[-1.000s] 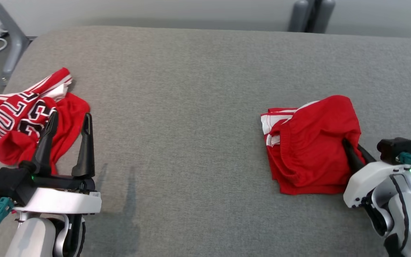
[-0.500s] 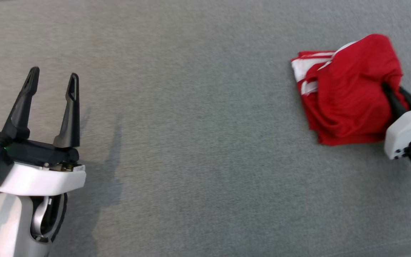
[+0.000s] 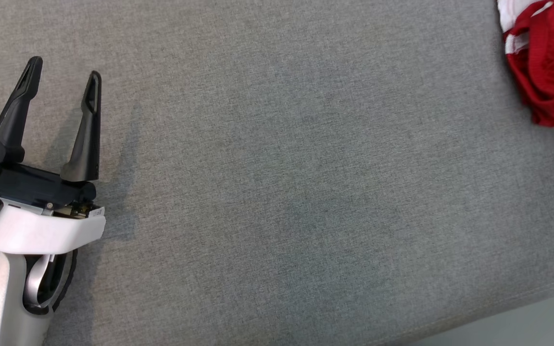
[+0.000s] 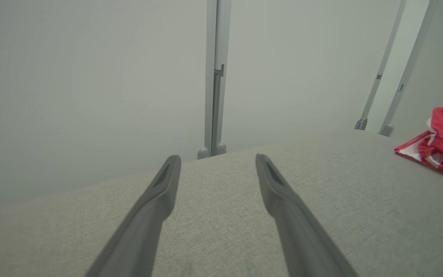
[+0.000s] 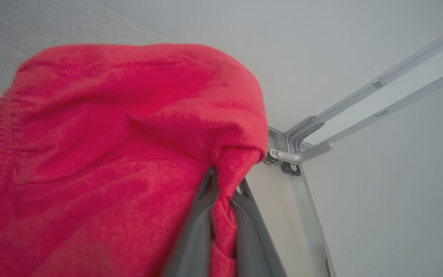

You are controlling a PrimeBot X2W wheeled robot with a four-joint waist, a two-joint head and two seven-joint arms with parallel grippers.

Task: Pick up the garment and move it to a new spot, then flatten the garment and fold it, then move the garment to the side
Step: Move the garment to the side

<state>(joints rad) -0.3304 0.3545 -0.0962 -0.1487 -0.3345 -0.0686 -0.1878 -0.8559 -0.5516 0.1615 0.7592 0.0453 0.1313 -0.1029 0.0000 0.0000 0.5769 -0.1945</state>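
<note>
The head camera has swung, so the garment [image 3: 551,62] now lies at the view's top right.

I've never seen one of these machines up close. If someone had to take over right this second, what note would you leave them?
The left pincer is open and empty, over the bare grey surface.
The right pincer is shut on a fold of the red garment.
The garment is a compact bundle at the surface's right side.
Done: it looks folded, though I can't be sure.
Left: probably carry it to the side, then let go.
</note>
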